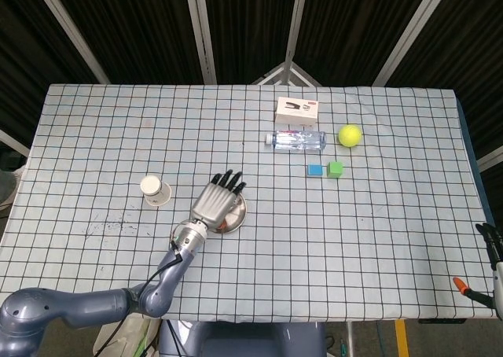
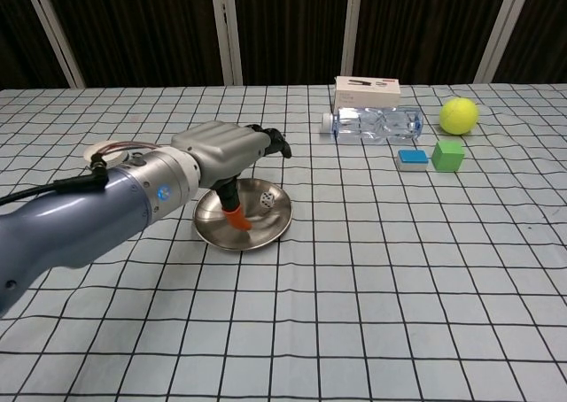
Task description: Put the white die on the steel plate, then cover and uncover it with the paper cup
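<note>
Now the die (image 2: 264,197) lies on the plate (image 2: 272,228), left hand (image 2: 226,147) spread empty above, presumably freed for the cup (image 1: 155,189) at nine o'clock.

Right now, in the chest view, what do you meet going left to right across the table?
Left hand → steel plate holding the white die → water bottle with the white box behind it → blue block → green block → tennis ball.
</note>
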`<state>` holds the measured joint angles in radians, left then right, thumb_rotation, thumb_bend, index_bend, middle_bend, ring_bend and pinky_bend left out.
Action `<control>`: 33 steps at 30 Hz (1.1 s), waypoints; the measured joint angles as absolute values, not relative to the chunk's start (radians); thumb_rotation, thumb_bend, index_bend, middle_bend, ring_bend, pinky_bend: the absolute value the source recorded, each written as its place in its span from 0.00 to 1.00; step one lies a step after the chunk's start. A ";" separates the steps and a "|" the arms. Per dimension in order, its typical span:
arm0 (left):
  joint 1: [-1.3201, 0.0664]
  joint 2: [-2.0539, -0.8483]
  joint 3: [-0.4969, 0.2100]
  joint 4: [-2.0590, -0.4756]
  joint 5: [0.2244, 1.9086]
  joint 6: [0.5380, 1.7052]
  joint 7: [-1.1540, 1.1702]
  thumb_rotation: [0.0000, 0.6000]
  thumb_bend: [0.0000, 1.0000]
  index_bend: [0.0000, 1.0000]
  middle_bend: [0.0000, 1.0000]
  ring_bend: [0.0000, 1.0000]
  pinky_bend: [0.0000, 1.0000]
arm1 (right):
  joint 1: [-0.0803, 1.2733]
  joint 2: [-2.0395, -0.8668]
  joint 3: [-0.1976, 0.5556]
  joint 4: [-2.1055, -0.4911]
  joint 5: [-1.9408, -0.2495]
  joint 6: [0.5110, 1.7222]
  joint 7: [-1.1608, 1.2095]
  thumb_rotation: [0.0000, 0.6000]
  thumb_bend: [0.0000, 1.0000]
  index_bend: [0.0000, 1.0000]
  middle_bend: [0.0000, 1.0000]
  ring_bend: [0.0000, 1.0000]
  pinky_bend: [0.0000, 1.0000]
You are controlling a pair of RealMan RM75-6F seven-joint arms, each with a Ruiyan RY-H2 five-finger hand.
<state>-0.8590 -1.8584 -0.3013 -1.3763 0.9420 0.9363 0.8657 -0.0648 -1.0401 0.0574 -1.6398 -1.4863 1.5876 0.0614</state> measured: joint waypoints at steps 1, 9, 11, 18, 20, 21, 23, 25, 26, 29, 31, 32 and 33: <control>-0.857 -1.846 -0.300 -1.394 0.939 0.937 0.865 1.00 0.07 0.10 0.02 0.00 0.13 | -0.065 -1.040 0.057 -1.640 -1.488 1.588 0.063 1.00 0.13 0.13 0.14 0.10 0.02; -0.799 -1.724 -0.290 -1.531 0.981 1.065 0.852 1.00 0.07 0.16 0.08 0.00 0.13 | -0.066 -1.037 0.057 -1.645 -1.495 1.593 0.069 1.00 0.13 0.13 0.14 0.10 0.02; -0.775 -1.687 -0.289 -1.550 0.999 1.119 0.846 1.00 0.07 0.16 0.08 0.00 0.13 | -0.067 -1.036 0.056 -1.647 -1.497 1.596 0.069 1.00 0.13 0.13 0.14 0.10 0.02; -0.717 -1.535 -0.290 -1.612 0.965 1.176 0.870 1.00 0.07 0.16 0.08 0.00 0.13 | -0.070 -1.033 0.053 -1.655 -1.504 1.601 0.069 1.00 0.13 0.13 0.14 0.10 0.02; -0.705 -1.496 -0.288 -1.630 0.924 1.175 0.885 1.00 0.07 0.16 0.08 0.00 0.13 | -0.069 -1.034 0.053 -1.656 -1.505 1.598 0.067 1.00 0.13 0.13 0.14 0.10 0.02; -0.701 -1.480 -0.287 -1.637 0.904 1.172 0.892 1.00 0.07 0.16 0.08 0.00 0.13 | -0.068 -1.034 0.052 -1.656 -1.505 1.596 0.066 1.00 0.13 0.13 0.14 0.10 0.02; -0.695 -1.448 -0.282 -1.653 0.855 1.160 0.905 1.00 0.07 0.16 0.09 0.00 0.13 | -0.067 -1.035 0.051 -1.656 -1.504 1.592 0.063 1.00 0.13 0.13 0.14 0.10 0.02; -0.691 -1.428 -0.277 -1.664 0.818 1.142 0.912 1.00 0.07 0.16 0.09 0.00 0.13 | -0.066 -1.035 0.051 -1.657 -1.504 1.591 0.062 1.00 0.13 0.13 0.14 0.10 0.02; -0.690 -1.421 -0.272 -1.669 0.801 1.128 0.914 1.00 0.07 0.16 0.09 0.00 0.13 | -0.066 -1.035 0.051 -1.657 -1.503 1.589 0.061 1.00 0.13 0.13 0.14 0.10 0.02; -0.690 -1.407 -0.257 -1.674 0.773 1.097 0.912 1.00 0.07 0.16 0.09 0.00 0.13 | -0.065 -1.036 0.052 -1.656 -1.496 1.586 0.059 1.00 0.13 0.13 0.14 0.10 0.02; -0.693 -1.400 -0.247 -1.672 0.763 1.087 0.911 1.00 0.07 0.16 0.09 0.00 0.13 | -0.065 -1.036 0.054 -1.654 -1.494 1.586 0.060 1.00 0.13 0.13 0.14 0.10 0.02; -0.696 -1.398 -0.243 -1.670 0.759 1.084 0.909 1.00 0.07 0.16 0.09 0.00 0.13 | -0.065 -1.036 0.054 -1.654 -1.493 1.586 0.061 1.00 0.13 0.13 0.14 0.10 0.02; -0.698 -1.398 -0.240 -1.669 0.757 1.083 0.907 1.00 0.07 0.16 0.10 0.00 0.13 | -0.065 -1.036 0.055 -1.654 -1.492 1.585 0.061 1.00 0.13 0.13 0.14 0.10 0.02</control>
